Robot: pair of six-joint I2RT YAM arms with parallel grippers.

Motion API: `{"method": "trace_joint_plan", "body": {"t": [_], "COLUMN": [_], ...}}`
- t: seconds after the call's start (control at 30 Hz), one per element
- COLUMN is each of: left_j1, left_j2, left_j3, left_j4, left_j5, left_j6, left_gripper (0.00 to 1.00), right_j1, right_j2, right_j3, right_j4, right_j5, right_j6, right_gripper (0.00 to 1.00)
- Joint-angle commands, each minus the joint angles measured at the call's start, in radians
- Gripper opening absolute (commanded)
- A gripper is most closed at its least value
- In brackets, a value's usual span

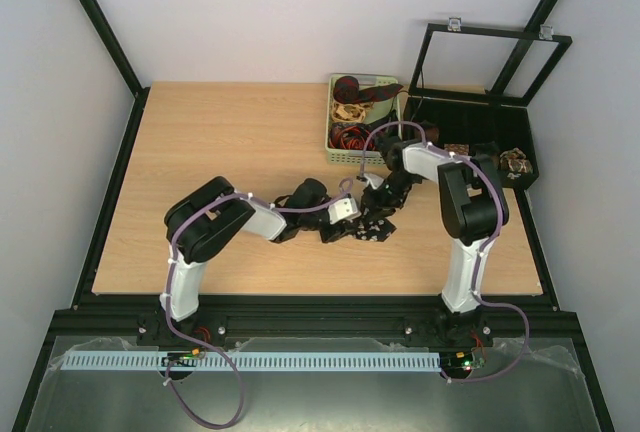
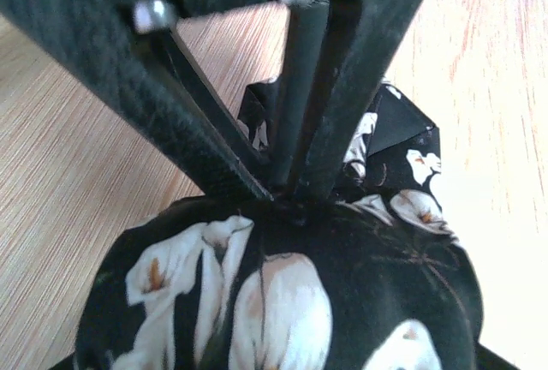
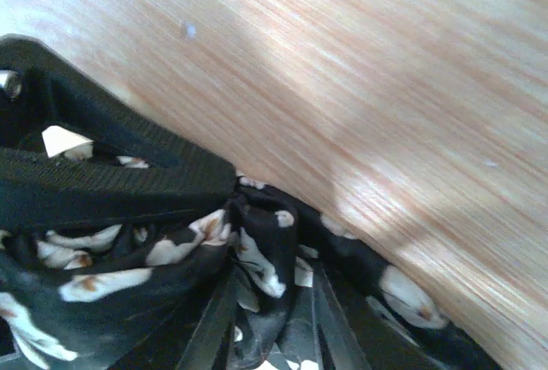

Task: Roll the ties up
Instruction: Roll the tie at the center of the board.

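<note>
We see both arms meeting just right of centre on the wooden bench (image 1: 230,142), over a black tie (image 1: 368,230) printed with white lilies. It lies bunched in a dark heap on the bare wood, lower in the frame than the green basket (image 1: 330,124) and well apart from it.

The left pincer (image 1: 357,220) reaches in from the left. In its wrist view the two fingers slant together into a narrow V, and their tips meet on the fabric, nipping a fold. A rounded bulge of tie fills the bottom of that view below the tips, and more creased cloth lies past them on the wood.

The right pincer (image 1: 383,210) comes down on the heap from the upper right, close beside the left one. Its wrist view shows one finger (image 3: 111,183) clearly at centre left, with cloth crumpled under it and spilling toward lower right. We cannot tell whether this pincer is closed.

Loose ties (image 1: 357,92) in dark red and beige fill the basket. Small coiled ties (image 1: 516,162) sit in the black box (image 1: 480,127) at the right edge.
</note>
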Motion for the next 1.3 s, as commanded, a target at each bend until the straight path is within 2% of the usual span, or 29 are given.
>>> {"method": "trace_joint_plan", "body": {"t": [0.0,0.13,0.3,0.37,0.6,0.77,0.93,1.1,1.27], "left_j1": [0.001,0.007,0.014,0.014,0.021,0.046,0.064,0.063,0.052], "left_j2": [-0.008,0.001,0.013,0.012,-0.01,-0.058,-0.099,-0.114,-0.091], "left_j3": [-0.054,-0.071,-0.065,-0.063,-0.079,-0.087,-0.059,-0.07,-0.086], "left_j4": [-0.019,-0.013,-0.012,-0.017,0.008,0.085,0.16,0.168,0.016], "left_j5": [-0.029,-0.049,-0.051,-0.047,0.0,0.064,0.12,0.173,0.122], "left_j6": [0.005,-0.036,-0.073,-0.074,-0.097,-0.164,-0.227,-0.133,0.045], "left_gripper": [0.31,0.29,0.29,0.29,0.33,0.38,0.41,0.44,0.44], "right_j1": [-0.032,-0.096,-0.098,-0.086,-0.082,-0.082,-0.082,-0.082,-0.082], "right_j2": [-0.038,-0.097,-0.108,-0.094,-0.045,0.022,0.072,0.108,0.143], "right_j3": [0.007,-0.01,-0.067,-0.088,-0.162,-0.109,-0.05,0.008,0.054], "right_j4": [-0.067,-0.115,-0.083,-0.073,0.023,0.03,0.005,-0.001,-0.005], "right_j5": [-0.022,-0.094,-0.116,-0.103,0.041,0.149,0.186,0.214,0.218], "right_j6": [-0.014,-0.002,0.052,0.057,0.086,0.059,0.016,-0.013,-0.024], "right_gripper": [0.32,0.32,0.18,0.16,0.16,0.16,0.16,0.16,0.16]}}
